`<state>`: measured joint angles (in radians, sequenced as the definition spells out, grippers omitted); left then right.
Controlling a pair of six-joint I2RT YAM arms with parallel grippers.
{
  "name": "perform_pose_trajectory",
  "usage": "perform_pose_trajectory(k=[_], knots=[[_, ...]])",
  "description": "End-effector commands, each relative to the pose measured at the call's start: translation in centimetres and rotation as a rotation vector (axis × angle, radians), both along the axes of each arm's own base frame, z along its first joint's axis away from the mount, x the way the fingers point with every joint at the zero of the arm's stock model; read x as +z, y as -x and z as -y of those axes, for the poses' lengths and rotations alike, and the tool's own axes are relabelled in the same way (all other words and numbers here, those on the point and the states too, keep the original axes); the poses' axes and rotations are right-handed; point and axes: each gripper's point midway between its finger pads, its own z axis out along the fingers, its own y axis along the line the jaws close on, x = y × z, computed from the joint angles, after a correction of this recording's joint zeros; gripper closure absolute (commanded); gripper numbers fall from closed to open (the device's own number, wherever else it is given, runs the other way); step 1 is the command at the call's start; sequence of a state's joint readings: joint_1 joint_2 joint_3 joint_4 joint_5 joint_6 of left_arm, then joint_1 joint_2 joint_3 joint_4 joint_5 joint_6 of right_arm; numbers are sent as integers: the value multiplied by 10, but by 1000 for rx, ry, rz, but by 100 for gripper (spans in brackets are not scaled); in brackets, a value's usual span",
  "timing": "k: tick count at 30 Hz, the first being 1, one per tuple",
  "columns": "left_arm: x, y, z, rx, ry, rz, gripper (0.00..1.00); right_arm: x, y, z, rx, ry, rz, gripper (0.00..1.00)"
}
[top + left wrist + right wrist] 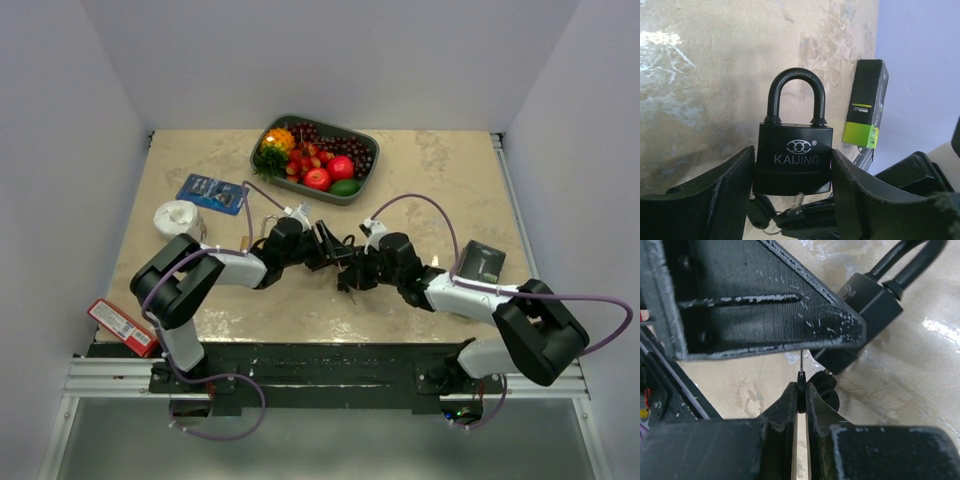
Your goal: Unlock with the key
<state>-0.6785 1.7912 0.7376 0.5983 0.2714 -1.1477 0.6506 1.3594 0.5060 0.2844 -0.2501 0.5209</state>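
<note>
Beige stone-look counter [450, 170], going left to right:

- Red packet [122, 326] at the near-left corner, on the counter edge.
- White roll [178, 218] further in, blue pack [212, 193] just beyond it on the far side. They sit near each other, not touching.
- Dark tray [376, 150] at far centre, full of fruit [318, 178].
- Left gripper [322, 245] mid-counter, pointing right. In the wrist view the left gripper [792, 159] is clamped on the black padlock [795, 150], one finger on each side of the body. The lock is lifted off the counter. Shackle [796, 75] is up, with both legs seated in the body. The logo side faces the camera.
- Right gripper [350, 272] sits just right of and nearer than the left one, tips almost meeting it. In its own wrist view the right gripper [801, 390] has its fingers pressed together, pinching the black head of the key [801, 382]. The thin blade points up toward the underside of the padlock [867, 302]. A left finger blocks the view, so I can't tell whether the blade is in the keyway.
- A second black key head [826, 386] hangs just beside the pinched one.
- Black-and-green box [480, 262] lies flat on the right side of the counter, well clear of both grippers.
</note>
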Motion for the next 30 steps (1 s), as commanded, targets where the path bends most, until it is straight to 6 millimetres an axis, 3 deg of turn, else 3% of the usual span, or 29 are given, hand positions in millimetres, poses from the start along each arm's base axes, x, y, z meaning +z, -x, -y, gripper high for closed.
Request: perform_pose_trajectory(k=[1, 6, 19, 30], knots=[[72, -25, 3, 80, 88, 190, 100, 19, -13, -10, -20, -47, 42, 100], [70, -24, 0, 95, 65, 180, 100, 13, -14, -9, -30, -38, 21, 100], [72, -30, -6, 139, 29, 183, 100, 22, -4, -10, -13, -80, 19, 100], [76, -32, -6, 141, 16, 200, 100, 12, 4, -11, 4, -97, -13, 100]])
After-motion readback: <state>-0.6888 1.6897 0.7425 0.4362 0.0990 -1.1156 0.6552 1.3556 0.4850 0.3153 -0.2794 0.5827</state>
